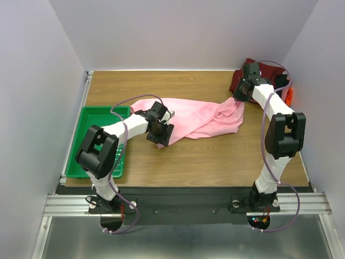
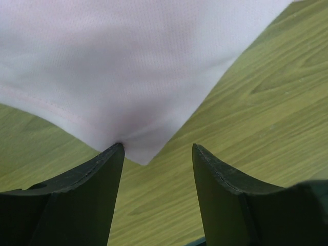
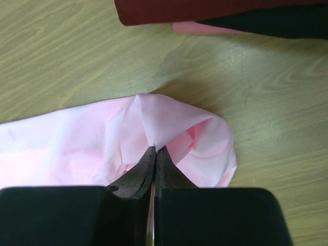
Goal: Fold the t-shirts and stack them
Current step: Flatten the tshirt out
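The light pink cloth t-shirt (image 1: pixel 199 116) lies rumpled across the wooden table (image 1: pixel 215 156); I judge it limp and light. My right pincer (image 3: pixel 155 154) pinches a bunched fold at one end. My left pincer (image 2: pixel 157 149) stands spread at a hem corner, probably the best place to grip.

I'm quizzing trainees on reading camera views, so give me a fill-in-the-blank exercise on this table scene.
The shirt pinched by the right gripper is ____ in colour.
The left gripper stands ____ at that shirt's corner.
The tray on the left is ____ in colour.
The dark red shirt lies at the table's far ____ corner.
Missing words: pink; open; green; right.
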### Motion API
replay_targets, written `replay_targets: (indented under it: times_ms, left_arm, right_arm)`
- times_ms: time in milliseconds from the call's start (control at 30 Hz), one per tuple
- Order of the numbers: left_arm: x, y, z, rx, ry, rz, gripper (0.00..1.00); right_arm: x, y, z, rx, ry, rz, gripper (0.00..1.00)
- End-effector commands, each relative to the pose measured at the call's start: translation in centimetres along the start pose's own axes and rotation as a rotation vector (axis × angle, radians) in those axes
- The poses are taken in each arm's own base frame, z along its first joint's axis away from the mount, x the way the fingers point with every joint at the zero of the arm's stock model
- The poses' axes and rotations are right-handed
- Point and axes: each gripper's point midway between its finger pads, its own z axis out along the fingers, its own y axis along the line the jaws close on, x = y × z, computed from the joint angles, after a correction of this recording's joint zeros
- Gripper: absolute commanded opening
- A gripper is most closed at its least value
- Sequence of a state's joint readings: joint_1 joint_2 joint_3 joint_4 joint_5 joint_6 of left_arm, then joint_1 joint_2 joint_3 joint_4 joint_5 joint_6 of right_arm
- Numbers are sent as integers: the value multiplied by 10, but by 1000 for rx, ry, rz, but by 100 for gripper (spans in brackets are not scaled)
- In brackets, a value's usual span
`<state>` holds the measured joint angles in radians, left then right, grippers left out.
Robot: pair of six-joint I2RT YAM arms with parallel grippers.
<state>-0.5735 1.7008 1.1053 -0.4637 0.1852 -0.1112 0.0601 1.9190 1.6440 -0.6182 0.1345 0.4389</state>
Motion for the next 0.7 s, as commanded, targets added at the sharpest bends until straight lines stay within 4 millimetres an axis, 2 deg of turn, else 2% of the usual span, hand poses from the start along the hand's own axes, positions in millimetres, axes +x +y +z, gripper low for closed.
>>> replay_targets:
  times_ms: [0, 167, 267, 400, 467, 533, 600, 667]
  left_arm:
    - [-14, 3, 6, -15, -43, 21, 67]
    - [-10, 9, 18, -47, -16, 6, 66]
    - [-6, 16, 22, -82, -4, 9, 62]
    - [-3, 27, 25, -143, 2, 11, 50]
    - [-1, 33, 28, -177, 5, 23, 35]
    - [-2, 41, 28, -219, 3, 33, 31]
    - [-2, 43, 29, -227, 5, 40, 24]
    - [-6, 41, 29, -217, -3, 42, 12]
  right_arm:
    - [-20, 4, -27, -35, -83, 15, 0]
    - [-18, 0, -34, -29, -95, 20, 0]
    - [-15, -2, -36, -26, -96, 21, 0]
    - [-16, -2, -38, -28, -103, 26, 0]
    - [-19, -1, -40, -32, -110, 28, 0]
    - [-21, -1, -42, -34, -118, 28, 0]
    - [-24, 0, -45, -35, -127, 28, 0]
    - [-28, 0, -49, -37, -140, 30, 0]
